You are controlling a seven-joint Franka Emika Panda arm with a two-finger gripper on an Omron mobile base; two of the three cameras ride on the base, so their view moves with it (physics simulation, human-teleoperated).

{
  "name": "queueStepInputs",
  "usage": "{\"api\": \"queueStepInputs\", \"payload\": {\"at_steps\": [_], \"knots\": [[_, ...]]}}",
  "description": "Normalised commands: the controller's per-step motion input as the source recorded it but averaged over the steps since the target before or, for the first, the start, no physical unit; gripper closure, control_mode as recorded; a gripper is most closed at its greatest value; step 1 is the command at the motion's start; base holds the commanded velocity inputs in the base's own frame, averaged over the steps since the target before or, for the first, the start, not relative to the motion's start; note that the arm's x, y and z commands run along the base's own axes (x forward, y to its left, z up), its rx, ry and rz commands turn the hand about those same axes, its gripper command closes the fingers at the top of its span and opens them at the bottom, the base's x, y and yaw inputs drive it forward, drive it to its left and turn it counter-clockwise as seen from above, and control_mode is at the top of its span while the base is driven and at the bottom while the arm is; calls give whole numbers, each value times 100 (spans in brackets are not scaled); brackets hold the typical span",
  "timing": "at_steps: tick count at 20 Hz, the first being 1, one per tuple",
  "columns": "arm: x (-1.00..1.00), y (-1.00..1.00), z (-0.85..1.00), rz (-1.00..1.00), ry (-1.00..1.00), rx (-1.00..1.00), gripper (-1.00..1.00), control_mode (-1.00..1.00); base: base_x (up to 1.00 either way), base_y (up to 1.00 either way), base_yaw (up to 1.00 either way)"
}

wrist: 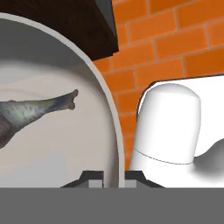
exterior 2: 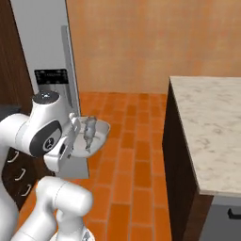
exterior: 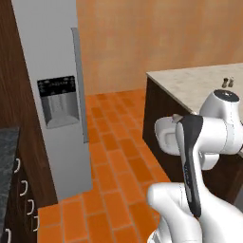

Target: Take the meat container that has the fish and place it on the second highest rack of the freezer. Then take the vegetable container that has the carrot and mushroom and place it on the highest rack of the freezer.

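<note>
i am holding the gripper (wrist: 107, 178) pinched narrow on the rim of a shallow white dish (exterior 2: 96, 140), lifted above the orange tile floor (exterior 2: 136, 155). the pale grey fish (exterior 2: 88, 130) is lying inside the dish, its tail pointing toward 3 o'clock in the hand view. the freezer (exterior: 54, 95) is standing open at 10 o'clock, the marble counter (exterior 2: 212, 127) at 3 o'clock.

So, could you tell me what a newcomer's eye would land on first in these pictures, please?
Most striking is the fish lying in a pale round dish, carried above the orange tile floor by the white arm's hand, shut on the dish's rim. Behind it stands the tall silver freezer, its door open. To the right runs a marble counter.
</note>
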Motion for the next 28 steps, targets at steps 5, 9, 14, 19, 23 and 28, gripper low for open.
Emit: {"api": "queueStepInputs", "payload": {"at_steps": [5, 9, 14, 19, 23, 28], "knots": [[0, 0, 0, 0, 0, 0, 100, 100, 100, -20, -3], [0, 0, 0, 0, 0, 0, 100, 100, 100, -38, 2], [0, 0, 0, 0, 0, 0, 100, 100, 100, -49, 19], [0, 0, 0, 0, 0, 0, 100, 100, 100, -47, 22], [0, 0, 0, 0, 0, 0, 100, 100, 100, -37, 23], [0, 0, 0, 0, 0, 0, 100, 100, 100, -31, 21]]}}
